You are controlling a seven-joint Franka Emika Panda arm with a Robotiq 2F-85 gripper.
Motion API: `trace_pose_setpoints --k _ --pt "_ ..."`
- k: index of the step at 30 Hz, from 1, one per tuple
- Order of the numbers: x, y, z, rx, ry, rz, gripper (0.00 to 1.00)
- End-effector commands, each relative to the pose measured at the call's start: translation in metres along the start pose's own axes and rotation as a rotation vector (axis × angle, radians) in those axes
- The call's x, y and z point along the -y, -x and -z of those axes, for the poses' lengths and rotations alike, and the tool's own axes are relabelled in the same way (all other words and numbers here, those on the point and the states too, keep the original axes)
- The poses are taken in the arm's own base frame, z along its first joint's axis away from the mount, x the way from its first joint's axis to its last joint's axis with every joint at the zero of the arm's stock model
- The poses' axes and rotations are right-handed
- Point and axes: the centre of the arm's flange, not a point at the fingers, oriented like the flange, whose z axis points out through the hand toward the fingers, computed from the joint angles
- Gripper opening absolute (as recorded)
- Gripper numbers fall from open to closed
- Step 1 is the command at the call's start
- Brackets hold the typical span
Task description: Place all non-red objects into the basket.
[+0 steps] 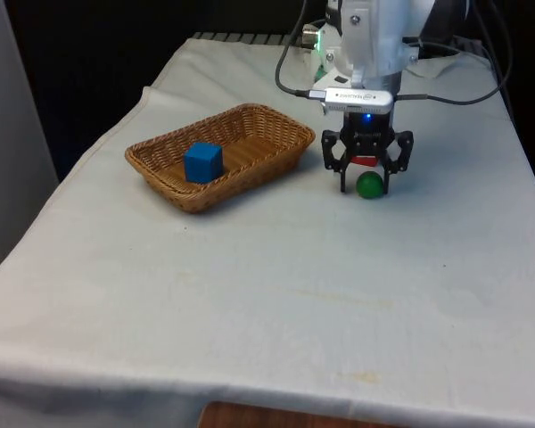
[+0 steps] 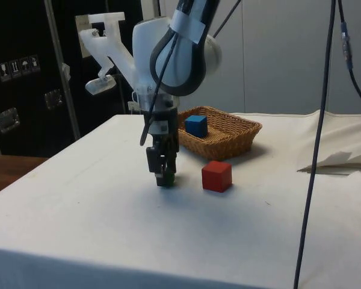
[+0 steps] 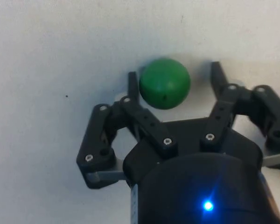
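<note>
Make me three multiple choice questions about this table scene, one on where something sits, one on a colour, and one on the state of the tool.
1. Where is the blue cube?
A. Inside the basket
B. On the cloth beside the red cube
C. Held by the tool

2. What colour is the ball between the tool's fingers?
A. Yellow
B. Green
C. White

3. How does the tool stand at the ball?
A. Shut tight on it and raised off the table
B. High above the basket
C. Open and down at the table, a finger on either side of the ball

Answers:
1 A, the front and side views show the cube within the wicker walls.
2 B, the front and wrist views show it green.
3 C, the wrist view shows a gap between the ball and one finger.
</note>
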Motion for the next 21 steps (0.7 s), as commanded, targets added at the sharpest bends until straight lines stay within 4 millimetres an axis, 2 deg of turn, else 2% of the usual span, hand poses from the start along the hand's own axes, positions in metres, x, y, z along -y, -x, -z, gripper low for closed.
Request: trace_pose_setpoints --k 1,3,4,5,6,14,21 --pt "0.002 -0.001 0.0 -0.005 -0.017 -0.001 0.35" --pt "0.0 0.0 0.0 0.0 0.0 0.0 0.13" --pt "0.002 -0.001 0.0 -0.005 -0.016 0.0 0.13" --pt "0.002 -0.001 0.0 -0.004 -0.016 0.0 0.03" --pt "0.002 -0.001 -0.001 -0.003 -0.016 0.0 0.0" --pt "0.003 -0.001 0.0 -0.004 -0.016 -0.001 0.0" --pt "-0.003 0.002 0.026 -0.004 -0.01 0.005 0.0"
